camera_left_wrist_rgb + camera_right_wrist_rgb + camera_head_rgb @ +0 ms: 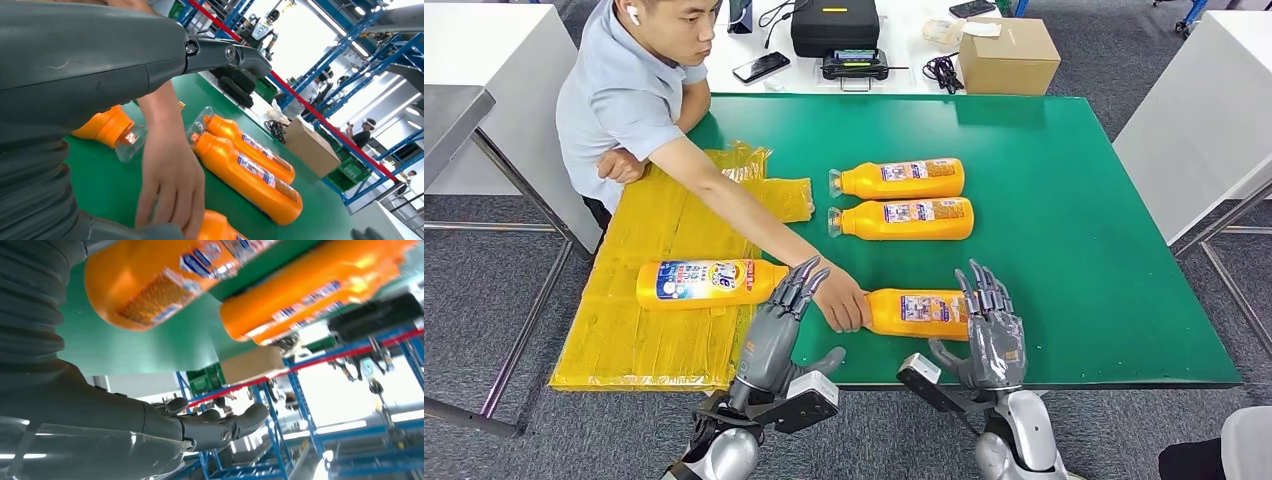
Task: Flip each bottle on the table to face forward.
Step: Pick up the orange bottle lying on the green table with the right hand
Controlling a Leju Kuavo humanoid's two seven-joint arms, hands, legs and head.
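Green table (1074, 250), orange bottles (907, 219), unreadable labels

Both silver arms rise from below, forearms angled up and forward. The left robot hand (776, 330) is raised with its fingers (799, 283) extended and spread, holding nothing. The right robot hand (992, 335) stands upright, palm facing inward, dark fingers (984, 290) straight and apart, thumb (944, 355) jutting sideways, likewise empty.

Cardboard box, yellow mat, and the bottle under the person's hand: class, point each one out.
Cardboard box (1009, 52): head view, on its top flaps.
Yellow mat (649, 335): head view, on a bare part near its front.
Bottle under the person's hand (919, 312): head view, on its label.
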